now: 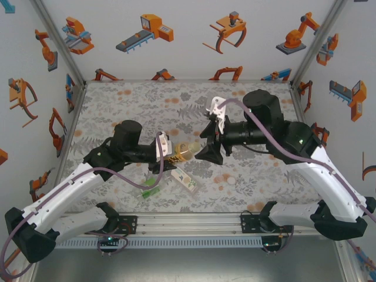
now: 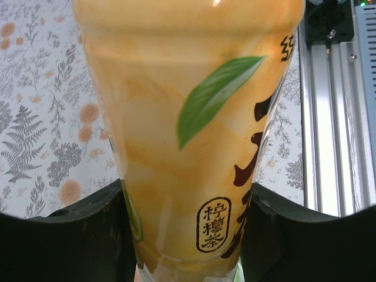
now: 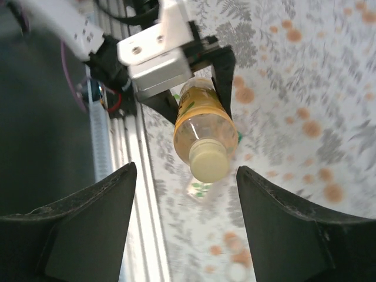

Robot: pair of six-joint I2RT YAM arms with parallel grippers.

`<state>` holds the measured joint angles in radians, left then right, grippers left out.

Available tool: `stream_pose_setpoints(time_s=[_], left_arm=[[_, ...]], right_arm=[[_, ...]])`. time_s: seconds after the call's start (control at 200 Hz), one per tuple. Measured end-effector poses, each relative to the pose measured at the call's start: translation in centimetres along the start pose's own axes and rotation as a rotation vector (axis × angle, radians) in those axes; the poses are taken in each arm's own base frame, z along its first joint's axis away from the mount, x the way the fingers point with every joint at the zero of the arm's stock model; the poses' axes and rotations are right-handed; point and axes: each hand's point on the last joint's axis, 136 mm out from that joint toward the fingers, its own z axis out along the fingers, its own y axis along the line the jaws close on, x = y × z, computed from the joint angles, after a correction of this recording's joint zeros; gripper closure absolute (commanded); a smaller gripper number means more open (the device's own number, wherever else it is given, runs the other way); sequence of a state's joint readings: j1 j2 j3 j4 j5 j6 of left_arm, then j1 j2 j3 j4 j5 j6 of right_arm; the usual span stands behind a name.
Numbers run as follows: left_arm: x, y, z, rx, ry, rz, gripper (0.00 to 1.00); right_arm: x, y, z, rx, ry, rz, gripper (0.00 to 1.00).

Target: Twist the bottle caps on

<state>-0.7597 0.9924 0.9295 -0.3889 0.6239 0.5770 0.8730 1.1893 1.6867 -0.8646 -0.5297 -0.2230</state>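
My left gripper (image 1: pixel 166 154) is shut on the amber-yellow bottle (image 1: pixel 181 154), holding it on its side above the table with its neck toward the right arm. In the left wrist view the bottle (image 2: pixel 188 117) sits clamped in that gripper (image 2: pixel 188 235). A pale yellowish cap (image 3: pixel 208 162) sits on the bottle's (image 3: pixel 202 120) neck. My right gripper (image 3: pixel 185 217) stands open in front of the cap, fingers apart from it on both sides; from above it (image 1: pixel 204 154) faces the bottle's mouth. A loose white cap (image 1: pixel 231 181) lies on the mat.
A white-labelled bottle (image 1: pixel 187 181) lies on the mat below the held one, and a green-labelled bottle (image 1: pixel 151 189) lies to its left near the front rail (image 1: pixel 188 222). Patterned walls enclose the table on three sides.
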Motion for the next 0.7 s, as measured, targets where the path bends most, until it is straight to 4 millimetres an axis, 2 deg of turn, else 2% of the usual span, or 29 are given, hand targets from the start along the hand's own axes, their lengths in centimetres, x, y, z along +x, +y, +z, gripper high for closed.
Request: stream_pose_setpoints(time_s=[0.105,0.235,0.381,0.616,0.701], left_arm=[[-0.1,-0.3,-0.1,0.014,-0.006,-0.001,1.0],[-0.1,-0.6,-0.1,0.029,-0.006,-0.008,1.0],[0.0,-0.7,-0.1,0.036,-0.004,-0.011,1.0],[-0.1,-0.7,-0.1,0.037,-0.004,-0.012,1.0],[-0.1,-0.8,-0.1,0.039,-0.006,-0.012,1.0]], right_arm=[[0.3,0.6,0.3,-0.046,0.015,-0.164,0.42],[1.2,0.6,1.5,-0.094,0.045,-0.244,0.48],[1.7,0.6,2.2,-0.118,0.053,-0.277,0.54],[2.5,0.5,2.6,-0.123,0.071,-0.28,0.55],[2.6,0.5,2.7,-0.124,0.073,-0.28,0.64]])
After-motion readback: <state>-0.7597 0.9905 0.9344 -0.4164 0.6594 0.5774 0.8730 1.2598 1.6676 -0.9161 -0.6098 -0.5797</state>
